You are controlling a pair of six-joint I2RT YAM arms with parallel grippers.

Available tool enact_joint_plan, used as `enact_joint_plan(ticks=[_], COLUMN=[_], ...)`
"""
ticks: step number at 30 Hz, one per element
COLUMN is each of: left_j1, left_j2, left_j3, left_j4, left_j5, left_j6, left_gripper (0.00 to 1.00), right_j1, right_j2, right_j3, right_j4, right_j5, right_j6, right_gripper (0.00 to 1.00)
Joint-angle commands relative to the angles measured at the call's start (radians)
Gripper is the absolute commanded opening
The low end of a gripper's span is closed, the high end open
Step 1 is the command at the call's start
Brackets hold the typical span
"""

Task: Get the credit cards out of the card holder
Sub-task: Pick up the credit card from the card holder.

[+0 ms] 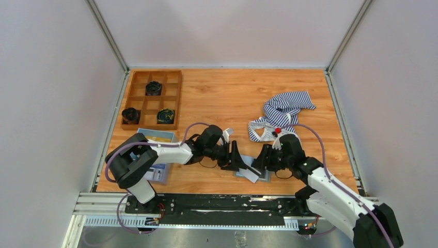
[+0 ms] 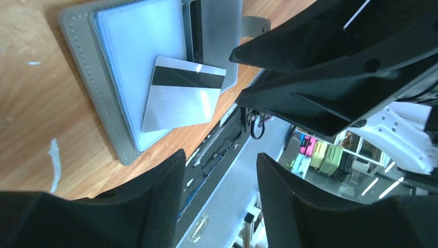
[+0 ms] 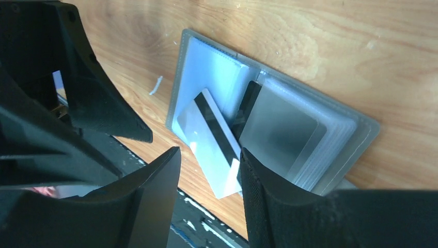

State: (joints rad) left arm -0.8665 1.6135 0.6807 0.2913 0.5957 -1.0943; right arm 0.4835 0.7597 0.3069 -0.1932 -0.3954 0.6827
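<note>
Wooden table [image 1: 222, 93], front edge: the card holder [image 2: 116, 126] lies open and flat, with one credit card [image 2: 181, 93] sticking out over its border. The left gripper [image 2: 219, 160] and right gripper [image 3: 209, 151] are both spread, pinching nothing. Behind them is bare wood, then a striped cloth [image 1: 284, 111].

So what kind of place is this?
Probably a robot test lab: plain white walls box in a wooden table, and a left arm and right arm are bolted to a metal rail.
</note>
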Motion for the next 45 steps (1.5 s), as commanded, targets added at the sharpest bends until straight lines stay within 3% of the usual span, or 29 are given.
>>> enact_joint_plan(ticks=[1,11,19,25,36,45], left_j1=[-0.029,-0.028,-0.019,-0.011,-0.011,0.002], left_j2=[0.040,0.152,0.203,0.214,0.244,0.146], left_j3=[0.028,0.050,0.069,0.080,0.098,0.080], left_j4=[0.012,0.048,0.095,0.095,0.095,0.095], left_j5=[-0.077,-0.111,-0.106,-0.102,-0.096,-0.126], left_j6=[-0.067,-0.118,-0.144,-0.141,-0.141,-0.121], left_gripper=[0.56,0.54,0.52,0.52,0.51,0.52], right_j1=[-0.011,-0.022,-0.029,-0.033,-0.034,-0.037], right_j2=[0.140,0.296,0.314,0.305,0.297,0.227], right_j3=[0.056,0.022,0.014,-0.004,-0.021,-0.003], right_j4=[0.004,0.124,0.124,0.119,0.090,0.015], right_j5=[-0.016,-0.129,-0.184,-0.232,-0.208,-0.156], right_j6=[-0.158,-0.182,-0.184,-0.176,-0.173,-0.193], right_gripper=[0.50,0.49,0.49,0.42,0.39,0.48])
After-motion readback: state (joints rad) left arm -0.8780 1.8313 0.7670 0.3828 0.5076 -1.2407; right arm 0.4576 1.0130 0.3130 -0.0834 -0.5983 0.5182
